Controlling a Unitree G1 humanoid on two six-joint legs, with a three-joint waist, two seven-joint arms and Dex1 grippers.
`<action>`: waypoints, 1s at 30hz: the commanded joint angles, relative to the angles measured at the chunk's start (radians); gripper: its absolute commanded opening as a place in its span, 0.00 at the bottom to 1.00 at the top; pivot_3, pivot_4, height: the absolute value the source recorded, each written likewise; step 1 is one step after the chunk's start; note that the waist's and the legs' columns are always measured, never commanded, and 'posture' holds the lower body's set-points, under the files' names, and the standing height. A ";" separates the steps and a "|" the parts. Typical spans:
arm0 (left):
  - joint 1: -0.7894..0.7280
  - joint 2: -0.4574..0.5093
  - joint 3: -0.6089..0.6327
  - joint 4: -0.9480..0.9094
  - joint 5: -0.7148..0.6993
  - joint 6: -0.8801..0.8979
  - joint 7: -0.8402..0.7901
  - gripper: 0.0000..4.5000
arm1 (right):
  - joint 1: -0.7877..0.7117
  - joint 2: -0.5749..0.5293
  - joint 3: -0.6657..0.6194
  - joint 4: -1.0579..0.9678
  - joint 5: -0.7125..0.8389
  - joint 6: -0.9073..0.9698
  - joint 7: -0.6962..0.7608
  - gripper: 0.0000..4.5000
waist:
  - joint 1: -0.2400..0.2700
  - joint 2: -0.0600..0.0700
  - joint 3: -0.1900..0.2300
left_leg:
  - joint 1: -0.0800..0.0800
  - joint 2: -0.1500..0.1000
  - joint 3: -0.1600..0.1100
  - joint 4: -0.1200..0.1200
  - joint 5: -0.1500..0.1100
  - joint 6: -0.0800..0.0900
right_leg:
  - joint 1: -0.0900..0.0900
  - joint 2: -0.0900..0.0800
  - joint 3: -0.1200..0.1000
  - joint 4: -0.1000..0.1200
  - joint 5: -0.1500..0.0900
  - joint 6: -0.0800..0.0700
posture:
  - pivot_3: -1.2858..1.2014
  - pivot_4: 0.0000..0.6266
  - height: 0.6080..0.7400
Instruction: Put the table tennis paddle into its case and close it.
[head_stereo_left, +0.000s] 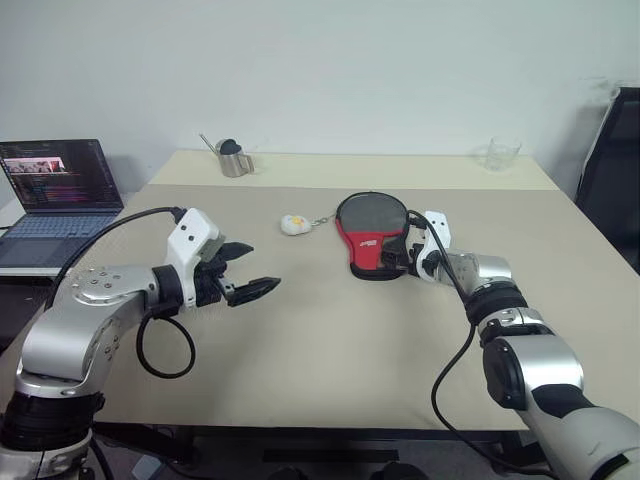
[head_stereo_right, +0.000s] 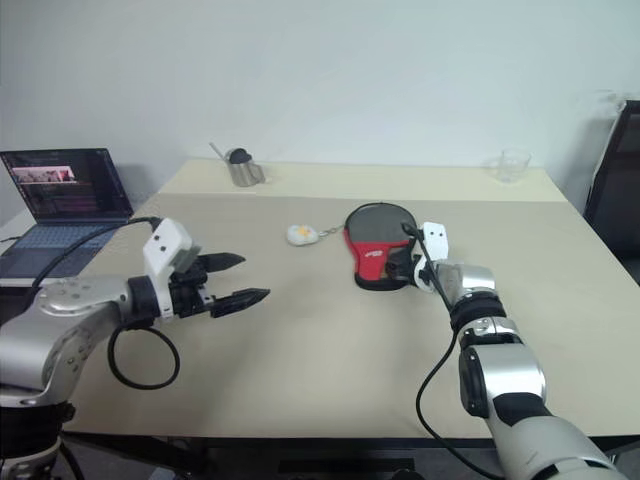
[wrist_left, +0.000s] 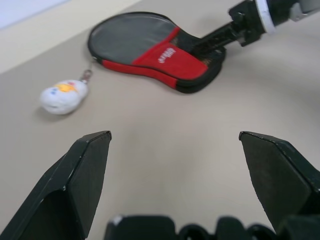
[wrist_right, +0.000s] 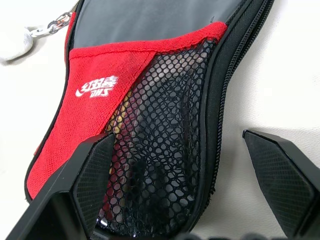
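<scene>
I have the case (head_stereo_left: 372, 238) flat on the bench (head_stereo_left: 330, 340), paddle presumably inside, my right gripper (head_stereo_left: 395, 255) at its handle end, left gripper (head_stereo_left: 250, 272) well apart, both jaws released; next I must catch the zipper.

Colours and patterns on the beige table (head_stereo_left: 330, 350)

The case (head_stereo_left: 371, 233) is seen in black and red: a dark grey-black rounded face, a red band marked with a small white logo, and black mesh over its narrow end, edged by a black zipper. A white ball charm (head_stereo_left: 294, 224) with a yellow-orange spot is joined to it by a silver chain. Black fingers are carried by the silver-and-white left gripper (head_stereo_left: 245, 270) and right gripper (head_stereo_left: 400, 252).
</scene>
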 joint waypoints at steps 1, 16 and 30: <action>-0.023 0.001 -0.007 -0.006 0.009 -0.033 0.010 1.00 | -0.018 -0.004 -0.006 -0.002 -0.009 -0.009 0.003 0.96 | 0.000 0.000 0.000 | 0.000 0.000 0.000 0.000 0.000 0.000 | 0.000 0.000 0.000 0.000 0.000 0.000 | 0.52 0.24 1.00; -0.039 0.000 -0.038 0.029 0.025 -0.065 0.022 1.00 | -0.008 -0.014 -0.017 -0.021 -0.004 -0.002 -0.006 0.50 | 0.001 0.000 0.000 | 0.000 0.000 0.000 0.000 0.000 0.000 | 0.000 0.000 0.000 0.000 0.000 0.000 | 0.52 0.24 1.00; -0.035 -0.002 -0.045 0.038 0.029 -0.080 0.028 1.00 | 0.058 -0.031 0.058 -0.234 0.005 0.184 0.093 0.01 | 0.002 0.000 0.000 | 0.000 0.000 0.000 -0.001 0.000 0.000 | 0.000 0.000 0.000 -0.001 0.000 0.000 | 0.52 0.24 1.00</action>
